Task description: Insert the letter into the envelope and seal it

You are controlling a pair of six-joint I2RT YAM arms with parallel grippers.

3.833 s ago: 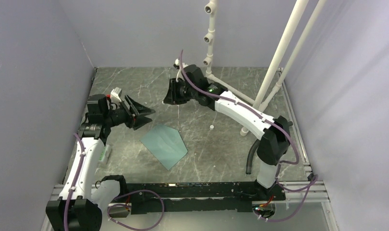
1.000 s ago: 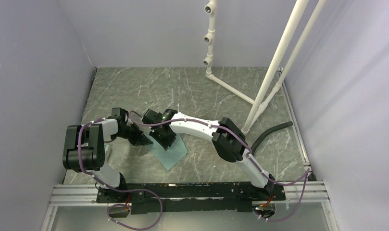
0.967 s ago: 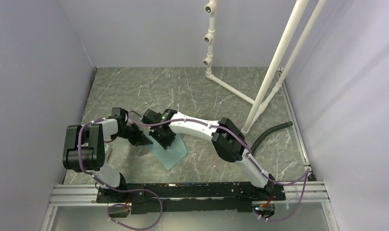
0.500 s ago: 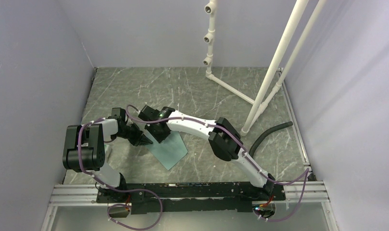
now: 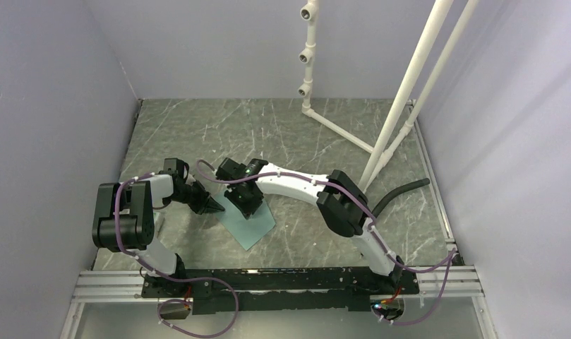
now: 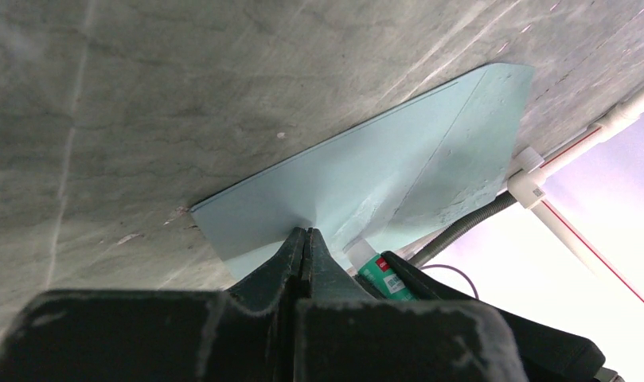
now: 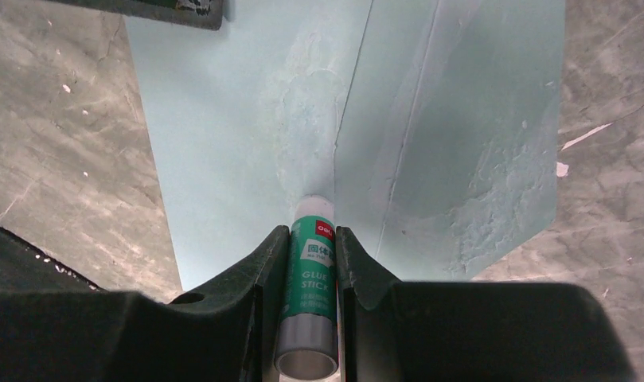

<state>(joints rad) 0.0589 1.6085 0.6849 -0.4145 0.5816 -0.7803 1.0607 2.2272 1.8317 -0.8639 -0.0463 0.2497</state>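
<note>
The teal envelope [image 5: 257,227] lies flat on the marble table, its flap creased over at the right in the right wrist view [image 7: 478,119]. My right gripper [image 7: 312,232] is shut on a green glue stick [image 7: 309,278], whose white tip touches the envelope [image 7: 223,119] beside the flap crease. My left gripper [image 6: 305,233] is shut with nothing between its jaws. Its tips press down on the left corner of the envelope [image 6: 366,179], just left of the glue stick [image 6: 380,272]. From above, the left gripper [image 5: 217,207] and right gripper [image 5: 250,210] sit close together. The letter is hidden.
A white pipe frame [image 5: 339,131] stands at the back right, with a black corrugated hose [image 5: 399,194] lying beside it. A small pale packet [image 5: 159,222] lies by the left arm. Grey walls close in the table, and a metal rail [image 5: 282,279] runs along the near edge.
My right gripper slid the glue stick toward the back left over the envelope, then back to the right. The left gripper came down and pressed on the corner.
</note>
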